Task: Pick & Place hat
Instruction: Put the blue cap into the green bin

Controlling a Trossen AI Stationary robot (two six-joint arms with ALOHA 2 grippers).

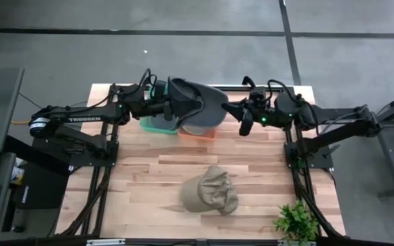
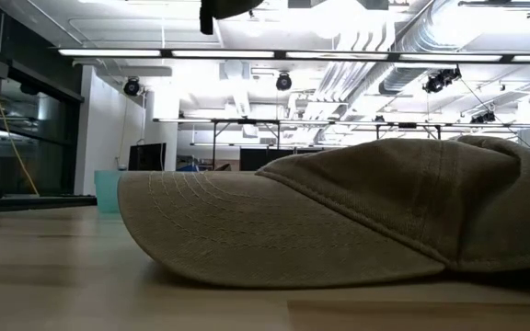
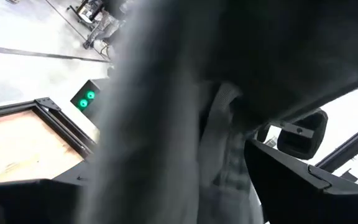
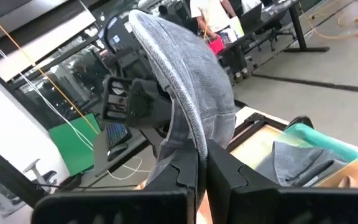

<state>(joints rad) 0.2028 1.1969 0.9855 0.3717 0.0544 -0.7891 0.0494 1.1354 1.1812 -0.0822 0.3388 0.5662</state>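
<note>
Grey hat held aloft between both arms, over the bins.
Right gripper (image 4: 201,163) jaws are pinching shut on the grey hat (image 1: 195,104) brim edge; left gripper (image 1: 164,106) is part open at its other side. Soft, light cloth is sagging; the stiffer brim looks the best hold. Tan hat (image 1: 211,192) is lying on the bench (image 1: 149,171), near the plant (image 1: 297,221).

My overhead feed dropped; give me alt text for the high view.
The right claw holds a grey hat aloft, the left still open around it, over colored bins at the table's far edge. A tan cap lies near the front, a small plant beside it.
</note>
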